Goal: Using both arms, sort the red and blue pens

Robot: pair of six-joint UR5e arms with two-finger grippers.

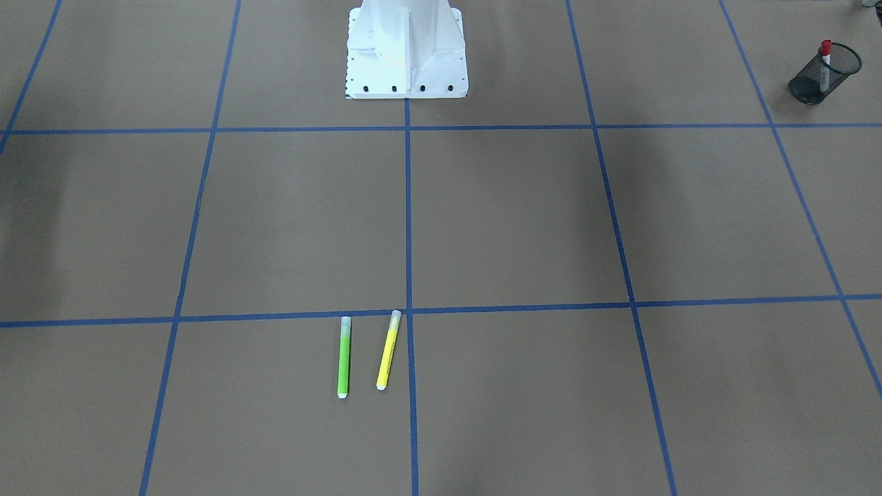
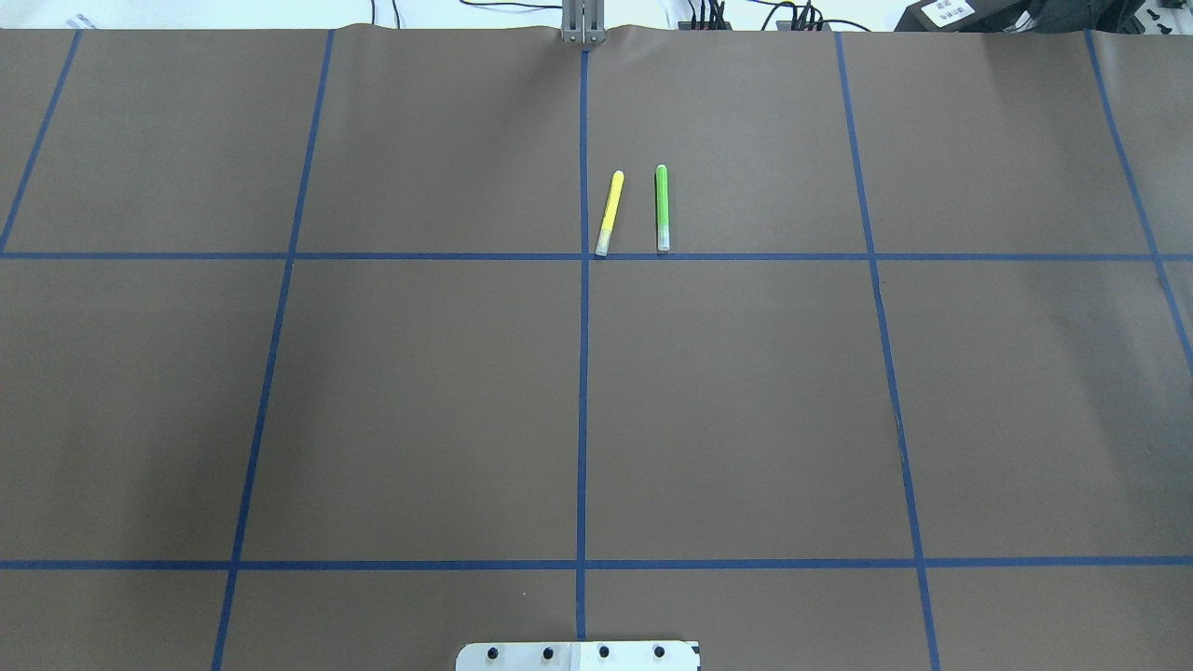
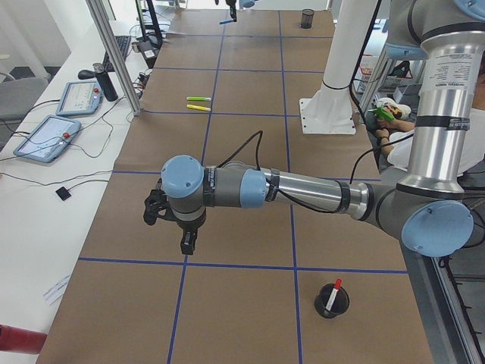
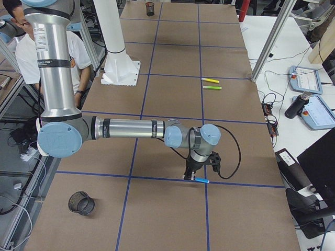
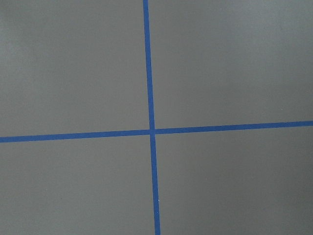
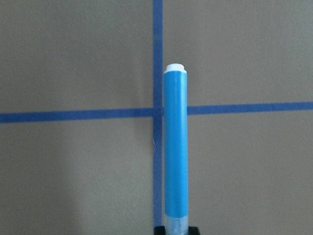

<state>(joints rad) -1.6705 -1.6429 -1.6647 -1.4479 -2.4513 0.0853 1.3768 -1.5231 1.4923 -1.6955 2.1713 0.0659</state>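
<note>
— Where is the blue pen sitting?
— The right gripper is pinching its frosted cap end, just above the table. It is probably feeling light, stiff and slick, so a mid-barrel hold would be steadier.
— And the red pen?
— It is standing in a mesh cup. I cannot tell how the left gripper is set.

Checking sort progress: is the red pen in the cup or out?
In. The red pen stands inside the black mesh cup, cap above the rim.

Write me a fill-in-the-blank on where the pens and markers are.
The red pen stands in a mesh ____.
The right gripper holds the ____ pen.
The marker lying beside the yellow marker is ____.
Missing words: cup; blue; green.
</note>
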